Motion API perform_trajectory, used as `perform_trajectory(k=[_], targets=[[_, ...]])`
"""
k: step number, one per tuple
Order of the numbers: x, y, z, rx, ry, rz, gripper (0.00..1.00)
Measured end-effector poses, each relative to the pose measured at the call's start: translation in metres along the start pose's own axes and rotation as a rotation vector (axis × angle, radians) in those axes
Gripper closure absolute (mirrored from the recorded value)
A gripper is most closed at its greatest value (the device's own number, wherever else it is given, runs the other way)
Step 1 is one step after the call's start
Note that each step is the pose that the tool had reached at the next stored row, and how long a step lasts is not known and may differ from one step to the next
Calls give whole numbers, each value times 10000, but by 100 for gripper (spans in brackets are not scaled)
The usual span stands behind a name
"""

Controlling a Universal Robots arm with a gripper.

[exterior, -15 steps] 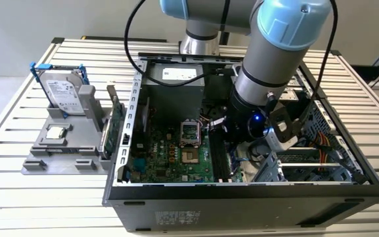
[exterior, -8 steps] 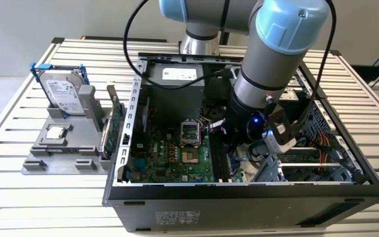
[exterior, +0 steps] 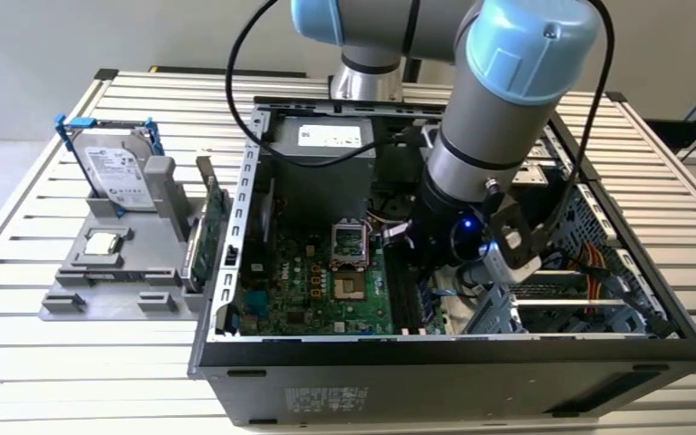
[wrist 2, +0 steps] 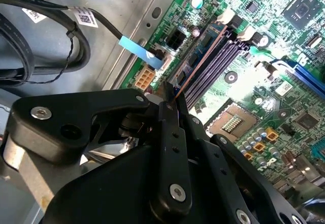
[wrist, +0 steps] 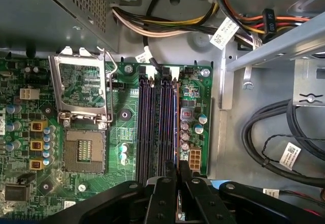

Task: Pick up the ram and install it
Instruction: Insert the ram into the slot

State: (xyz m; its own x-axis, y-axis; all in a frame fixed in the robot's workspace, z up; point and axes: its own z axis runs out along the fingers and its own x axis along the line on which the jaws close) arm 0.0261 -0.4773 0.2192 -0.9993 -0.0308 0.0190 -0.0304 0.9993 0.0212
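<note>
Even, soft light fills the exterior view; the slatted worktop (exterior: 33, 181) looks pale and nearly shadowless, while the inside of the computer case (exterior: 445, 353) sits darker. In the second wrist view, strong glare washes out part of the motherboard (wrist 2: 254, 76), and the black gripper (wrist 2: 170, 99) close by looks soft. The first wrist view is evenly lit and sharp.

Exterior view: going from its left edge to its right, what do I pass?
Hard drive with blue rails → grey holder tray → green card standing on edge → motherboard → arm wrist with the hand inside the case → drive cage.
</note>
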Motion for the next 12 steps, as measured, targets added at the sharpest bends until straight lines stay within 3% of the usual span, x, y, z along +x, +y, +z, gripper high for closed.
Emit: perform_trajectory(k=[12], targets=[[-1, 2, 34, 3, 1, 1, 100]])
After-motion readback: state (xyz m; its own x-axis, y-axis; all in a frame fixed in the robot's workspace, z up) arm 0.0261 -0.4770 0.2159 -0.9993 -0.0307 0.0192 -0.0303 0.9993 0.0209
